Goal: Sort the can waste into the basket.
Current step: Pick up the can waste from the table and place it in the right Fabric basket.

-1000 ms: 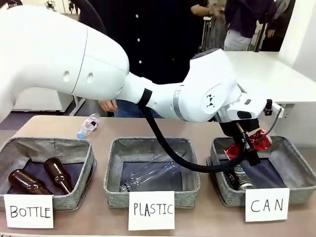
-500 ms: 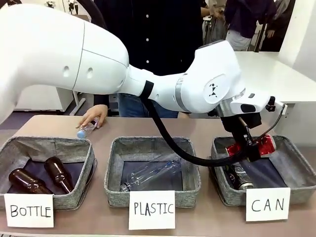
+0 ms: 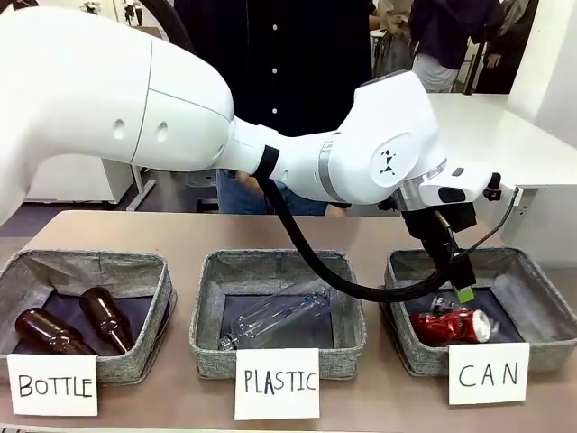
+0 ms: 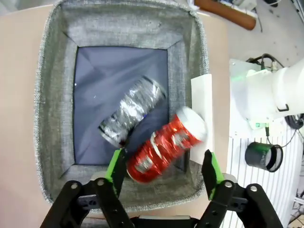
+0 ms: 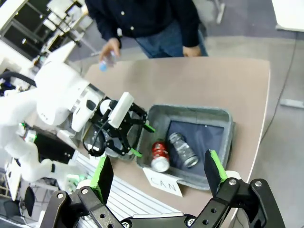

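The left arm (image 3: 180, 117) reaches across so its gripper (image 3: 455, 271) hangs over the basket (image 3: 541, 298), jaws wide and empty; the right gripper (image 5: 156, 178) is wide too. Inside, the red can (image 3: 448, 326) lies at the silver can's (image 4: 130, 111) four o'clock, apparently released.
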Robot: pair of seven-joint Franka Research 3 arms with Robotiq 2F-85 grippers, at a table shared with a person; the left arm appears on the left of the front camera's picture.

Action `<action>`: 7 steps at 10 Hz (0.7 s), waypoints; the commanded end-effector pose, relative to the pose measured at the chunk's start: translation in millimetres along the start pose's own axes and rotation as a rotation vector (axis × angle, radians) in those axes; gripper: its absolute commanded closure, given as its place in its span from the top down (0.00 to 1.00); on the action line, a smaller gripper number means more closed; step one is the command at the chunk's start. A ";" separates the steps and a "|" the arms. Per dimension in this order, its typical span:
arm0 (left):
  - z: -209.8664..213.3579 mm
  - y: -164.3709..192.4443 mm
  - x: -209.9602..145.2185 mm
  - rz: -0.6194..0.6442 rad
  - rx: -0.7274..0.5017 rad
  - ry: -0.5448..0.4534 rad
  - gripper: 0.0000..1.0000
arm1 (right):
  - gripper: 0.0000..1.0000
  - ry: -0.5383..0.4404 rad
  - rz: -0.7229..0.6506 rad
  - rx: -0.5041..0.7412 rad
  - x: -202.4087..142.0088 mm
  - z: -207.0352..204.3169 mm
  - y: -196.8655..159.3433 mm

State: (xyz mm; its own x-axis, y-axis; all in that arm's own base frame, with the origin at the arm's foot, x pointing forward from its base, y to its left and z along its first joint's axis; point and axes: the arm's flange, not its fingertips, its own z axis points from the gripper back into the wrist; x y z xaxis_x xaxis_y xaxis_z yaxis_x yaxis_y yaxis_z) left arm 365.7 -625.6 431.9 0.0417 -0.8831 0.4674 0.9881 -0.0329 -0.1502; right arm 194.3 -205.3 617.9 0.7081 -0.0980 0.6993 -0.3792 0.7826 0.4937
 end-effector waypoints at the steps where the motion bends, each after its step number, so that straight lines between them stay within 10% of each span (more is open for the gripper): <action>1: 7.9 0.2 -0.7 0.036 0.001 0.005 1.00 | 1.00 -0.008 -0.015 -0.002 1.3 0.0 0.3; 4: 65.9 -2.8 -38.8 0.158 -0.124 0.092 1.00 | 1.00 0.000 0.043 0.023 12.0 -18.9 6.1; 7: 158.5 -36.8 -146.3 0.328 -0.159 -0.026 1.00 | 1.00 0.090 0.153 0.167 66.8 -112.9 39.8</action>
State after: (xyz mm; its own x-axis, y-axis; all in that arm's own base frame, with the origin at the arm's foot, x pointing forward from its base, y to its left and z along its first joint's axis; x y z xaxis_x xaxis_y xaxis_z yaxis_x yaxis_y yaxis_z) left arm 379.8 -486.0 511.1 0.3158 -0.8796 0.3559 0.9003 0.1593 -0.4050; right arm 261.9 -125.0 622.9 0.7023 0.0516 0.7101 -0.5317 0.7012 0.4749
